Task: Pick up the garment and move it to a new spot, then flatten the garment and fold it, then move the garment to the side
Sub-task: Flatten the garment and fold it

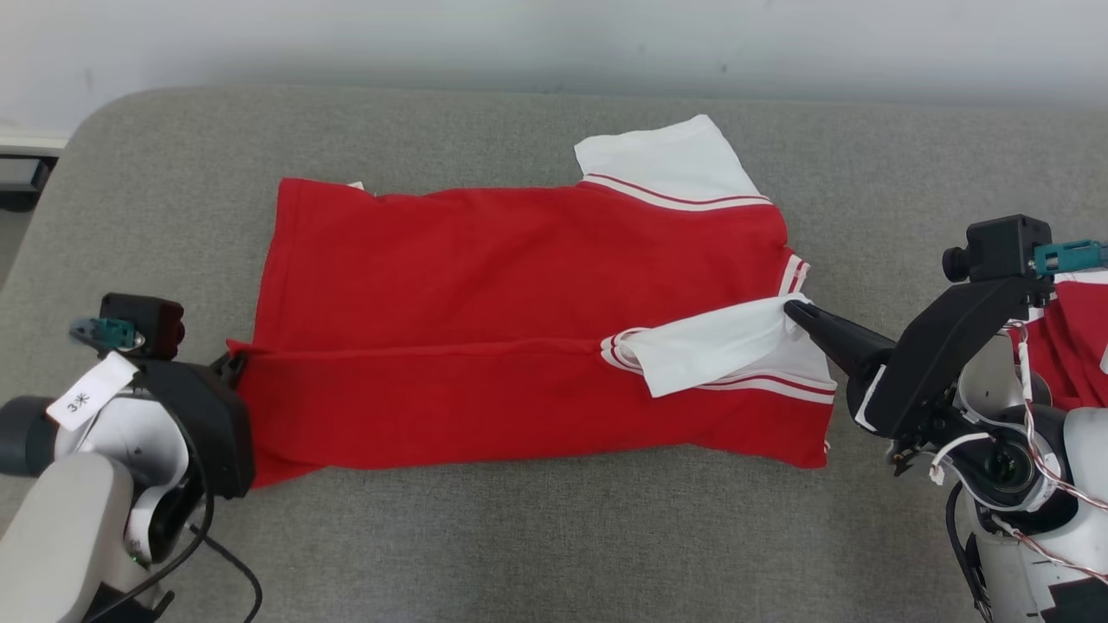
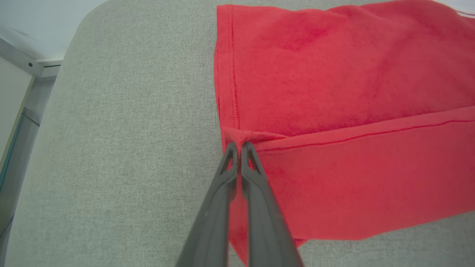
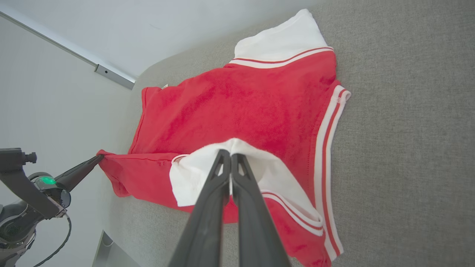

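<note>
The grey counter (image 1: 519, 536) lay under both claws. The red garment (image 1: 485, 260) stretched flat between them, its near edge folded over toward the middle. Its white sleeve (image 1: 710, 346) lay just ahead of the right claw (image 1: 789, 307), whose jaws were closed on the sleeve's edge. The left claw (image 2: 239, 146) was clamped on the hem corner (image 2: 237, 135) at the fold.

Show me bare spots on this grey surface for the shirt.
Bare: the grey surface in front of the shirt, and the strip between it and the wall. Crowded: both ends, where the left gripper and right gripper pinch it.
</note>
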Controlling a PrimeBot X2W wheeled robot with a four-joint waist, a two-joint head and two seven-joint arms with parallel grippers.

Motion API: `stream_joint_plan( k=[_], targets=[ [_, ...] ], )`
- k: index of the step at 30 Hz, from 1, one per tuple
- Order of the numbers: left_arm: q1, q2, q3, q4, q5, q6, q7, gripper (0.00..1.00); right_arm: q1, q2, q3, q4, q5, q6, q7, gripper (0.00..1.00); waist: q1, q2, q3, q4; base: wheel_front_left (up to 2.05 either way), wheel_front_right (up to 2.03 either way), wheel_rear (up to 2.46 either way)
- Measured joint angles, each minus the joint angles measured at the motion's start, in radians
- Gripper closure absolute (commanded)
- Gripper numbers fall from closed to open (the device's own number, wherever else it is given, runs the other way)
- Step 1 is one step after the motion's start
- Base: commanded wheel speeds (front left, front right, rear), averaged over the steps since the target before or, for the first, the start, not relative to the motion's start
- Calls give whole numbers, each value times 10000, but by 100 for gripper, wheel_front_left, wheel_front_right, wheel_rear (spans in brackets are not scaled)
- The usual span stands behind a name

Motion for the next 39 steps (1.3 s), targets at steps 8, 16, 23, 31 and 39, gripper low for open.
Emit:
stream_joint_plan(
  k=[8,16,23,31,39],
  targets=[
    [-823,-253,-128,573,410,13,-529,100,-412,113,-65,679,-207,-69,-479,100,0,1,336,-127,0,0,0],
    [-1105,-483,-236,1281,606,132,-1158,0,-1017,462,-6,1302,-203,36,-1319,0,-2,0,404,-96,0,0,0],
    [-1604,-631,-307,1674,940,205,-1877,0,-1421,569,-376,1536,-199,205,-2451,0,-1,0,355,27,0,0,0],
    [-1072,-566,-625,1889,1116,161,-2640,0,-770,140,-36,1592,-807,640,-2803,0,-3,-1,-13,176,0,0,0],
    [60,-512,-993,2069,1243,84,-2903,0,1272,-635,428,1243,-2027,531,-2518,0,-4,-2,-490,174,0,0,0]
  ],
)
